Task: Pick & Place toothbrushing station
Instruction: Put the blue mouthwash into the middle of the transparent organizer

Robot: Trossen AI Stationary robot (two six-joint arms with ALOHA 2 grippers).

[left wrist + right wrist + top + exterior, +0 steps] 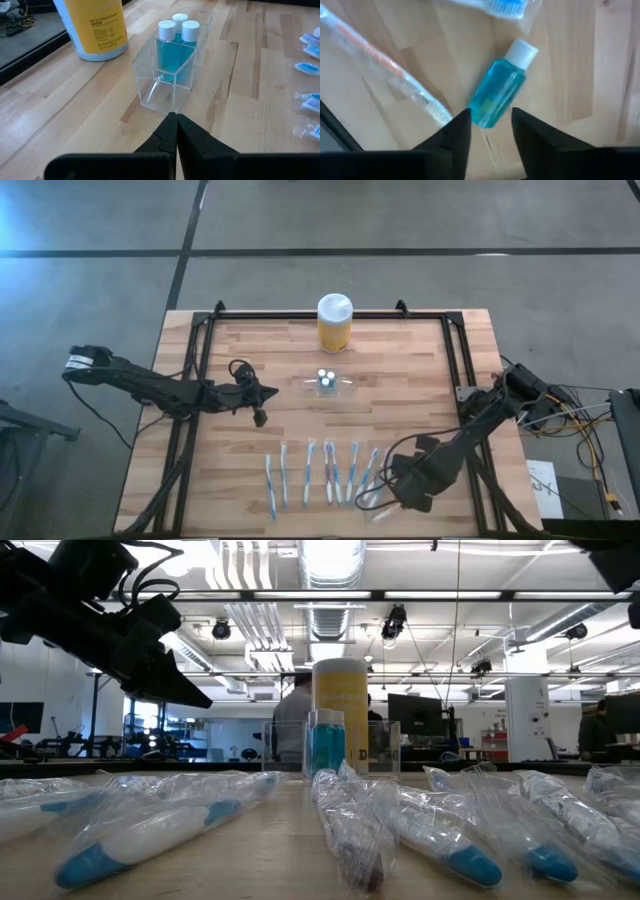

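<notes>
The toothbrushing station (328,385) is a small clear plastic holder standing at the table's middle, with three blue white-capped bottles (175,50) upright in its middle. My left gripper (176,117) is shut and hovers just left of it (258,412), touching nothing. My right gripper (491,117) is near the front right (405,492), pointing down, its fingers apart. A fourth blue bottle (500,90) lies flat on the wood below it, its bottom end showing between the fingertips.
A yellow jar with a white lid (335,323) stands near the far edge, behind the holder. A row of several wrapped toothbrushes (310,475) lies along the near edge, left of my right gripper; one (395,75) lies close to the loose bottle.
</notes>
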